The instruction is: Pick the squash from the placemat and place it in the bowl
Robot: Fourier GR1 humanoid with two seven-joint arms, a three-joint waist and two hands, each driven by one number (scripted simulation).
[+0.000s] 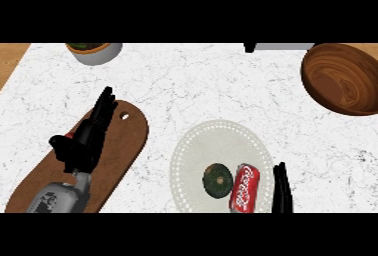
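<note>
The squash [218, 180] lies on the pale round placemat [214, 140], just beside a red can [245, 187]. To grasp it well, the right hand [281, 187] should come in from above, missing the can. Its fingers look straight, holding nothing. The left hand [88, 135] rests open over the wooden board [125, 150]. The bowl [341, 77] sits at the worktop's far right.

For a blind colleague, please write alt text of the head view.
A dark green round squash lies beside a red soda can on a pale round placemat; the brown wooden bowl sits far right. The right hand is open beside the can, the left hand open over a wooden cutting board.
</note>
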